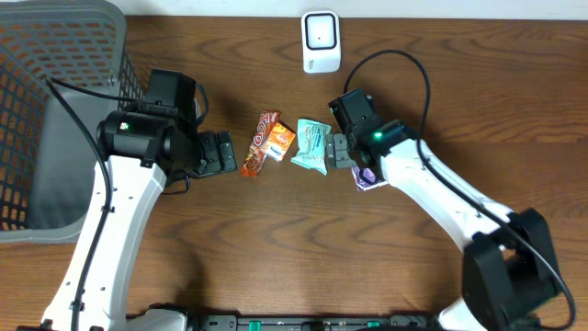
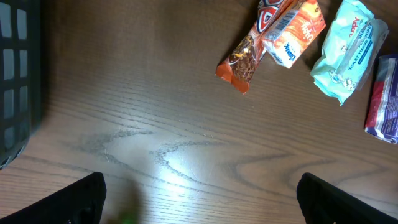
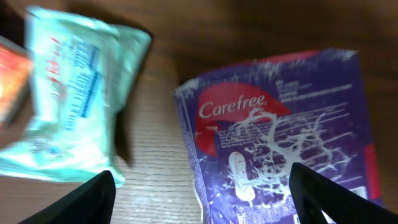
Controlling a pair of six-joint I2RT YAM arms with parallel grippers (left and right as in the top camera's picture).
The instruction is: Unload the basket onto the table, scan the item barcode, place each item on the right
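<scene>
Risk: my right hand [image 3: 202,202], spread and empty over the flat Carefree packet [image 3: 280,124], may pinch only film and nudge the teal pack [image 3: 68,93].

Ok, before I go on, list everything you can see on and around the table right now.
basket: one, grey mesh, left end of the table
scanner: one, white, far edge, centre
snack bar: one, red-brown wrapper, leftmost of the items
orange packet: one, orange, against the snack bar
tissue pack: one, pale teal, right of the orange packet
Carefree pack: one, purple, rightmost item
table: one, dark wood
left arm: one, white and black, jaws open, beside the snack bar
right arm: one, white and black, jaws open above the Carefree pack
</scene>
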